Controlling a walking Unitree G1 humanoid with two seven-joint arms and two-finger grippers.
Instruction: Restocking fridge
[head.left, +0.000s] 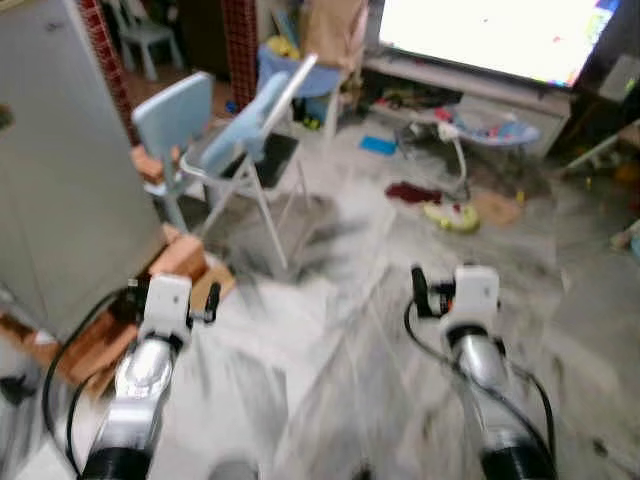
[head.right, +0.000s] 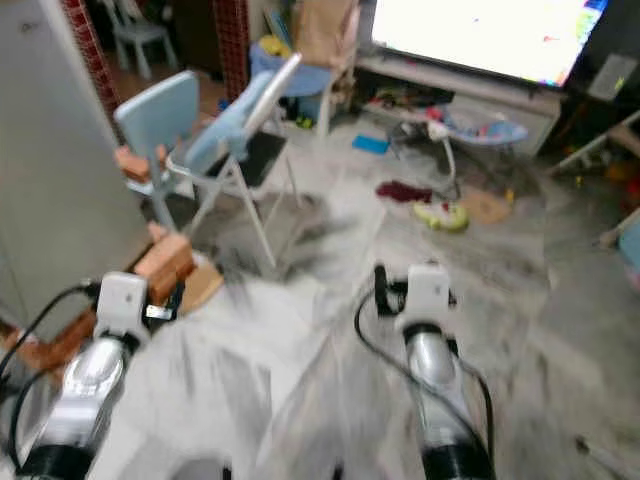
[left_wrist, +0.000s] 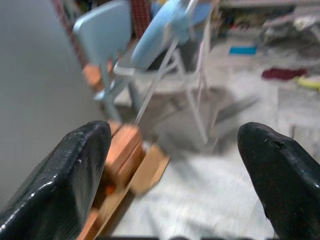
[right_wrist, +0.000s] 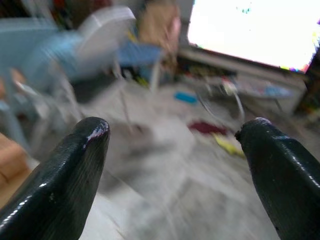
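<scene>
The grey fridge (head.left: 60, 170) stands at the far left with its door closed, raised on orange bricks (head.left: 180, 255). My two silver arms reach forward over the marble floor, the left arm (head.left: 150, 360) close to the fridge's corner and the right arm (head.left: 475, 350) out in the room. In the left wrist view my left gripper (left_wrist: 175, 132) is open with nothing between its black fingers (left_wrist: 75, 170), and it faces the bricks (left_wrist: 125, 147). My right gripper (right_wrist: 175, 127) is also open and holds nothing. The whole picture is blurred.
Two light blue folding chairs (head.left: 250, 130) stand just beyond the fridge. A bright TV (head.left: 490, 35) on a low stand, a baby bouncer (head.left: 480, 130), a red cloth (head.left: 410, 192) and a yellow thing (head.left: 452, 217) lie far right. Marble floor (head.left: 330, 330) stretches ahead.
</scene>
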